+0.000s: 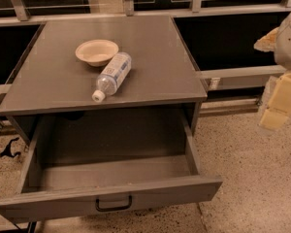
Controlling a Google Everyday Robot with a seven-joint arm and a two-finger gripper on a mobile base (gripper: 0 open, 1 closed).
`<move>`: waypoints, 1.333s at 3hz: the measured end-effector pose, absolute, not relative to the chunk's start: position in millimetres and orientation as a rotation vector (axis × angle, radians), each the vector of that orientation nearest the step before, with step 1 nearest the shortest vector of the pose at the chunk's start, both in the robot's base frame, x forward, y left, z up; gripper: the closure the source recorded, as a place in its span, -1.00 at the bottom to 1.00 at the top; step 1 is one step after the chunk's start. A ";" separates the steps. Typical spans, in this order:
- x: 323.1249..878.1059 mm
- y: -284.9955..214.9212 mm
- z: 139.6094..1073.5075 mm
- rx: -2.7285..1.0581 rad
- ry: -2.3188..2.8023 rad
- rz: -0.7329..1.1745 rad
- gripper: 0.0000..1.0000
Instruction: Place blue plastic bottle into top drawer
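The blue plastic bottle (pixel 112 76) lies on its side on the grey cabinet top (pixel 53 76), its white cap pointing toward the front edge. It rests right next to a beige shallow bowl (pixel 97 51). The top drawer (pixel 111 178) stands pulled open below, with nothing visible inside it, and a dark loop handle (pixel 114 205) sits on its front panel. My gripper (pixel 277 105) is at the far right edge of the view, well away from the bottle, off the side of the cabinet and above the floor.
Dark window panels and metal rails (pixel 233 73) run behind the cabinet. Speckled floor (pixel 252 178) lies to the right of the drawer. A dark cable or clip (pixel 7 149) lies on the floor at the left.
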State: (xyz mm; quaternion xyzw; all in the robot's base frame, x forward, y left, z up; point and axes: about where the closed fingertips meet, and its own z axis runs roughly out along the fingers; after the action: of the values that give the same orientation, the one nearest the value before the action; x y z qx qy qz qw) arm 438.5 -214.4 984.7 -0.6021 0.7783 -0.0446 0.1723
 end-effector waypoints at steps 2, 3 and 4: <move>445.0 -202.7 988.4 -1.783 2.106 -0.172 -1.00; 461.9 -170.0 993.0 -1.979 1.856 -0.246 -1.00; 479.3 -136.0 998.8 -2.176 1.579 -0.332 -1.00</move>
State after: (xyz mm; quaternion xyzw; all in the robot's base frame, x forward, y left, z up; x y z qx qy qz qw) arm 479.3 -136.0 998.8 -0.7847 0.5692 -0.1195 0.2147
